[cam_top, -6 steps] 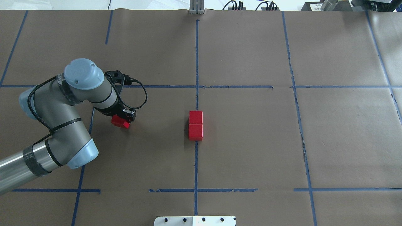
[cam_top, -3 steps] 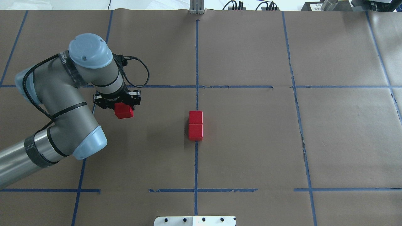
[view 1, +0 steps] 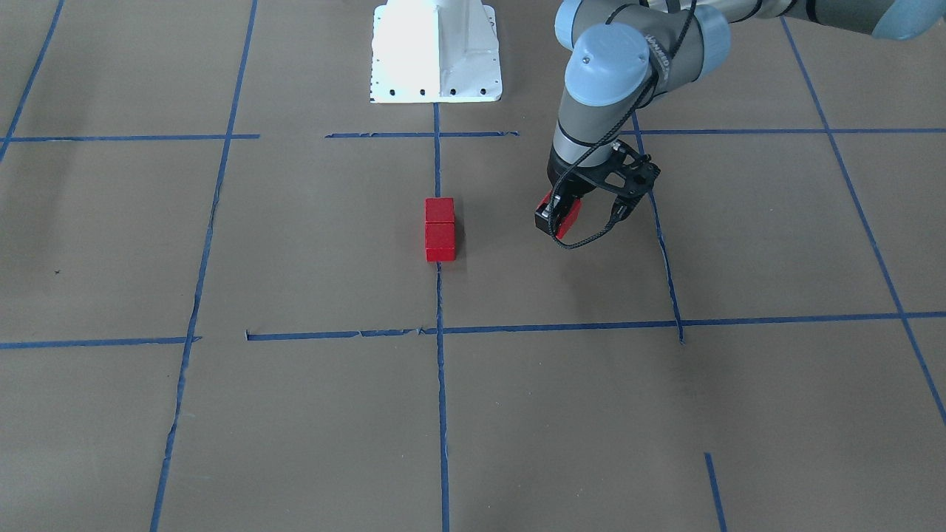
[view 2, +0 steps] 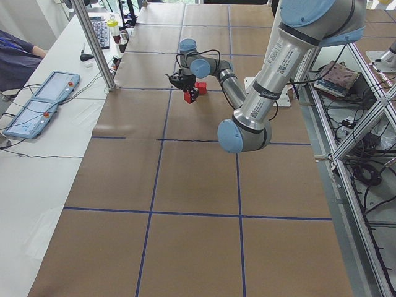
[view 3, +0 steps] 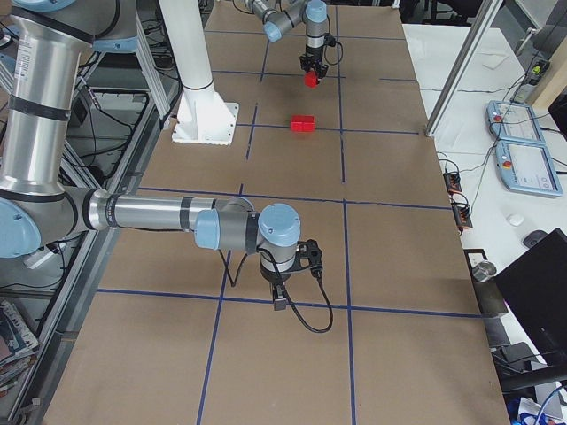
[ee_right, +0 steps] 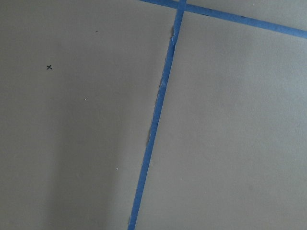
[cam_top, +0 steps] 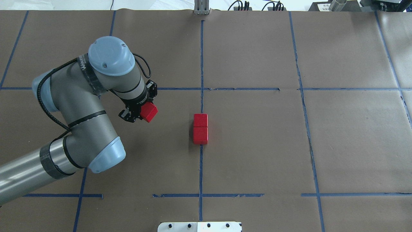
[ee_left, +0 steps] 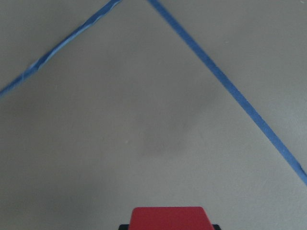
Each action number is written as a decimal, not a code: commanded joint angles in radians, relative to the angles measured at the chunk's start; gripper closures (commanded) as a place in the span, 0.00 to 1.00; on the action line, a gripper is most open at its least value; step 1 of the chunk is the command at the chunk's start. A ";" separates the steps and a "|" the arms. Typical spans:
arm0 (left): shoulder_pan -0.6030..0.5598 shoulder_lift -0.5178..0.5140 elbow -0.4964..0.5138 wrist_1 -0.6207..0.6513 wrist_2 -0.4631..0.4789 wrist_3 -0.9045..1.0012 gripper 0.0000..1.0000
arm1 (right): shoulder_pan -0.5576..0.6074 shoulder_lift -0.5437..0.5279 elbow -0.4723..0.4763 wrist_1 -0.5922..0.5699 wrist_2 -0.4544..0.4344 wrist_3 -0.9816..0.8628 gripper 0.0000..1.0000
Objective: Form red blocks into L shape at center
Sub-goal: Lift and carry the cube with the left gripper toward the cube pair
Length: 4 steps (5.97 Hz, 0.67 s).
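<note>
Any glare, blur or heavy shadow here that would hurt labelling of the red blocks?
Front-facing view: the white base is blown out; the paired red blocks are crisp. Overhead view: sheen on the paper at far right; the held block is sharp. Left wrist view: a soft grey shadow mid-frame, the held block cut by the bottom edge.

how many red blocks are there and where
3. A first block and a second block touch end to end on the blue tape line at the center. The third block is clamped in the left gripper, apart from them. None seems hidden.
</note>
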 commanded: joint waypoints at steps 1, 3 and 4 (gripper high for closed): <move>0.025 -0.053 0.121 -0.145 0.025 -0.410 0.89 | 0.001 0.000 0.000 0.000 0.000 -0.002 0.00; 0.051 -0.090 0.234 -0.234 0.025 -0.466 0.89 | 0.001 0.000 0.001 0.002 0.000 0.000 0.00; 0.057 -0.109 0.249 -0.235 0.025 -0.474 0.89 | -0.001 0.001 0.001 0.002 0.000 0.000 0.00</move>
